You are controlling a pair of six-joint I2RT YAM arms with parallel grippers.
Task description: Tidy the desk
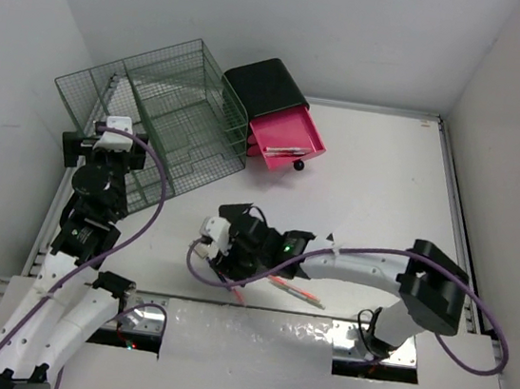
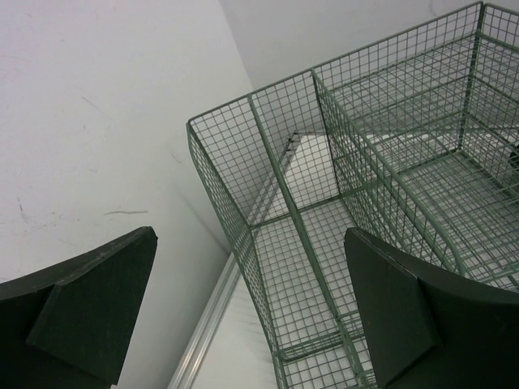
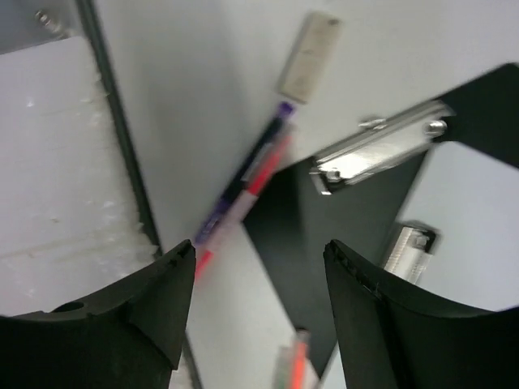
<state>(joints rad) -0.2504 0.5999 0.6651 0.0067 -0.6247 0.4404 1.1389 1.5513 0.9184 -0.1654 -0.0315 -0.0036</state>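
The white desk [image 1: 375, 191] carries everything. My right gripper [image 1: 222, 264] hovers low near the front edge, open and empty; in the right wrist view [image 3: 259, 251] its jaws stand wide apart. Below them lie a purple pen and a red pen [image 3: 243, 182] side by side, a black clipboard [image 3: 324, 243] with a metal clip [image 3: 381, 150], and a small white eraser [image 3: 308, 57]. Another orange pen [image 3: 292, 365] lies at the bottom edge. My left gripper [image 1: 105, 136] is open and empty, held up facing the green wire rack [image 2: 300, 235].
The green wire-mesh rack [image 1: 155, 114] stands at the back left. A black box [image 1: 267, 85] with an open pink drawer [image 1: 289, 136] stands beside it. An orange pen [image 1: 297, 293] lies by the front rail. Walls close in left, back and right.
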